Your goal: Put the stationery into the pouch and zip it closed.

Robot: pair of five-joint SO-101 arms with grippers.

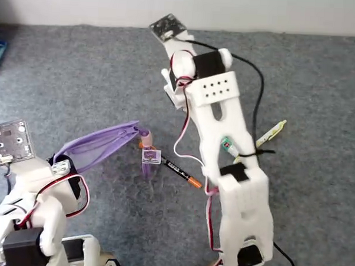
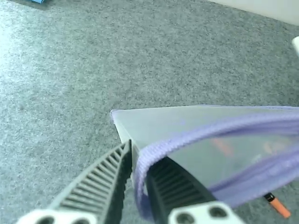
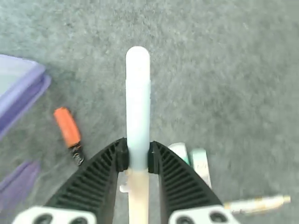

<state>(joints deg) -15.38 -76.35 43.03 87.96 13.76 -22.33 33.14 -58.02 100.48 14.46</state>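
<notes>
Early going. Pinches the translucent purple-trimmed zip pouch (image 1: 97, 144), unzipped at eight o'clock, in the closed-down left gripper (image 2: 140, 156). Clamps a white cylindrical stick (image 3: 138, 107) tight in the right gripper (image 3: 138, 156). Leaves the black orange-capped pen (image 1: 181, 171) and, at three o'clock, the cream pen (image 1: 270, 134) unpacked; zipping to follow.

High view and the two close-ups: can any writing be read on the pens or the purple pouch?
Nothing can be read.
Black pen: pale print on the barrel, too small.
Tag on the pouch: a mark, blurred.
Thin pale pen: dark specks, too small.
White pen in the right gripper: no print shows.
</notes>
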